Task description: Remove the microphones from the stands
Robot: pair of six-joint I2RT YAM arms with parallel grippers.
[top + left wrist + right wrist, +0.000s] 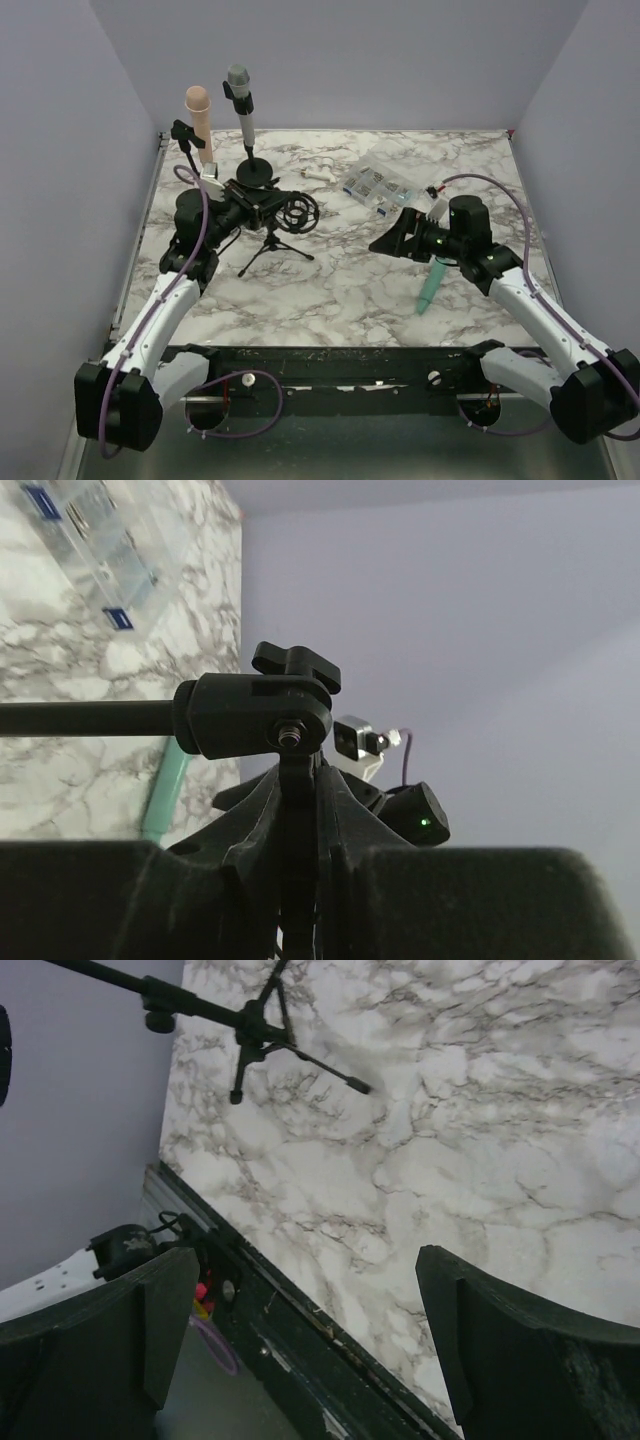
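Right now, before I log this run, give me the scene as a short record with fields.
left gripper: straddling the tripod stand at its pivot joint; grip unclear
right gripper: open, empty, over the table
grey microphone: upright in round-base stand, back left, untouched
beige microphone: upright beside it, further left
teal object: lying by right arm

The table (340, 290) carries two microphones, one tan (198, 108) and one grey (239, 88). There are three stands: one tripod stand (274, 246), one round-base stand (255, 172) and one partly hidden stand. There is one teal tool (430, 286) and one small white piece (316, 176). There is one clear plastic box.
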